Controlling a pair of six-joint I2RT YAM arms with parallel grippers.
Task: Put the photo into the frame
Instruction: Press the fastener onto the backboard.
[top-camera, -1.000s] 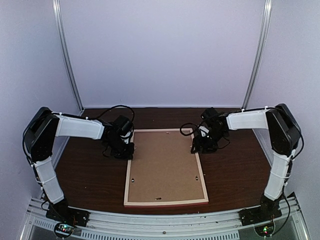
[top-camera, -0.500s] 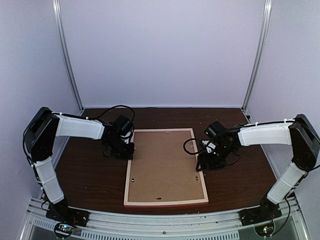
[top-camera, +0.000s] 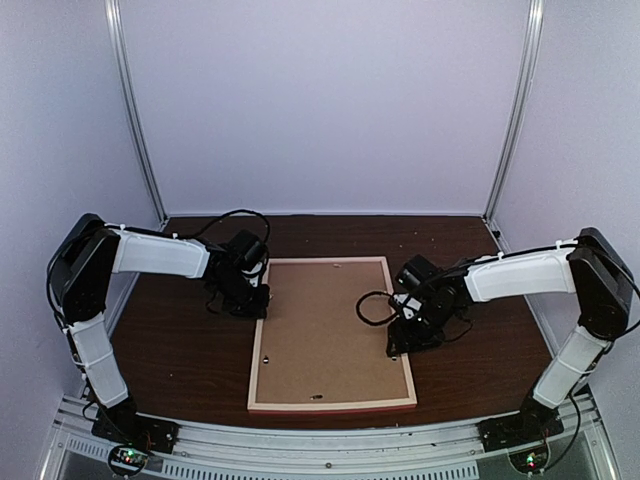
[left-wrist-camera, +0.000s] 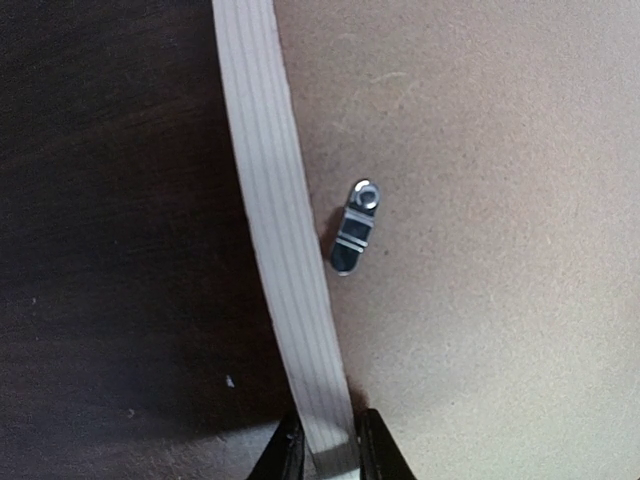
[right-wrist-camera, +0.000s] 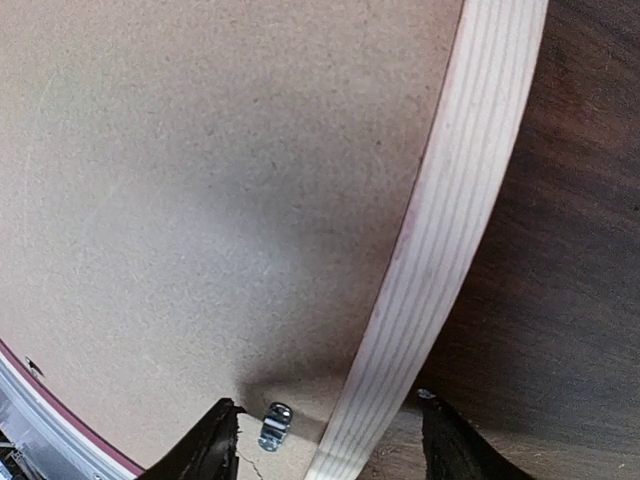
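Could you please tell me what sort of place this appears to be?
Likely a robot test booth: plain pale walls with metal corner posts, and a dark table carrying a face-down frame.

A dark brown table with visible wood grain fills the floor of a small enclosed booth. Plain pale lilac panels close it in: a back wall, a left wall and a right wall. Slim silver metal posts stand in the two far corners, one on the left and one on the right, both leaning outward toward the top of the view. A ribbed aluminium rail runs along the table's near edge. The light is soft and even, with faint shadows on the wood.
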